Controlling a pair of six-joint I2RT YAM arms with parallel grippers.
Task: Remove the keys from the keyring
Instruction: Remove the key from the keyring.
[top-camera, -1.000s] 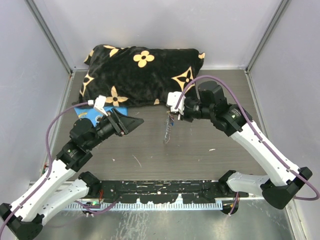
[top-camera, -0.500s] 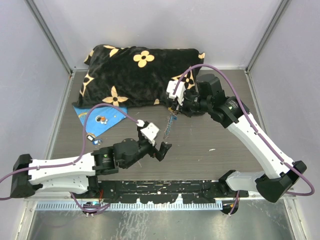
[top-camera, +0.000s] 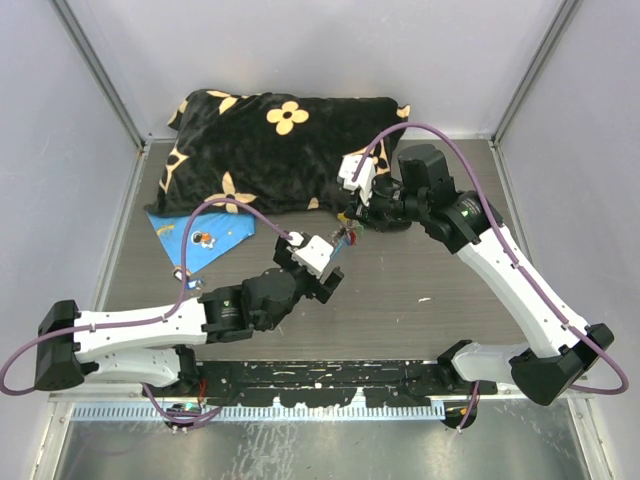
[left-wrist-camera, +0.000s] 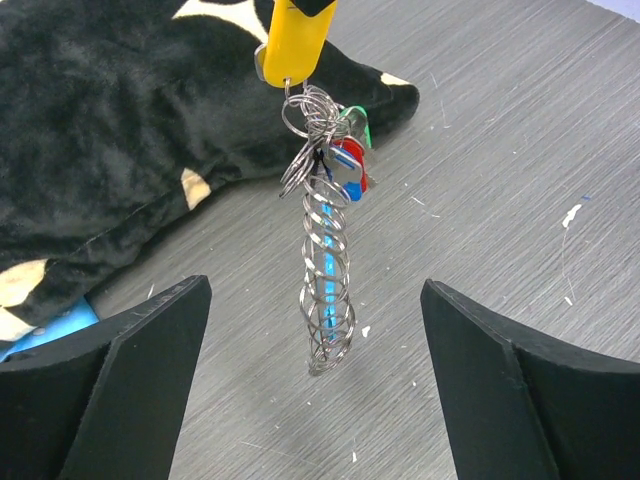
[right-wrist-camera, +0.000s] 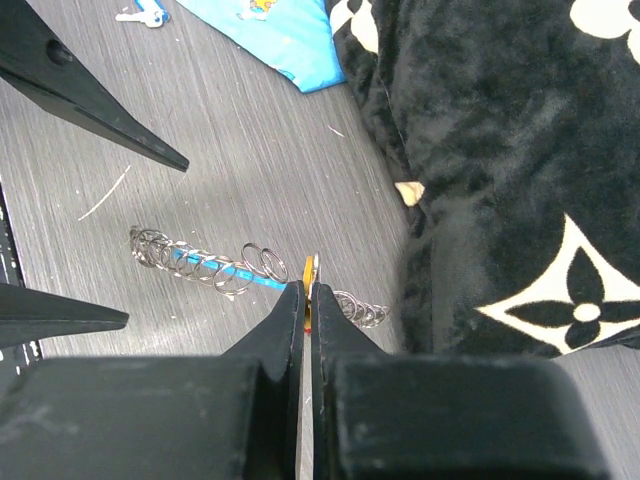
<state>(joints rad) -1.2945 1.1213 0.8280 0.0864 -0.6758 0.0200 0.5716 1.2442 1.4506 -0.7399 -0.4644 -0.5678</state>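
The keyring (left-wrist-camera: 327, 290), a grey chain of wire rings with a light-blue section, hangs upright above the table. It hangs from a yellow-headed key (left-wrist-camera: 292, 45). My right gripper (right-wrist-camera: 307, 290) is shut on that key (right-wrist-camera: 309, 270). Small red, blue and green keys (left-wrist-camera: 348, 168) cluster just under the yellow one. My left gripper (left-wrist-camera: 315, 283) is open wide, one finger on each side of the ring's lower end and touching nothing. From above, the left gripper (top-camera: 330, 283) sits just in front of the right gripper (top-camera: 350, 222).
A black pillow (top-camera: 280, 150) with tan flowers lies at the back, close behind the hanging ring. A blue flat sheet (top-camera: 200, 238) with small items on it lies at the left. One loose key (top-camera: 182, 272) lies beside it. Grey walls enclose the table.
My left arm has swung from beside the blue sheet to the middle, and its jaws have opened wide around the ring's lower end. The right gripper has moved the ring slightly.
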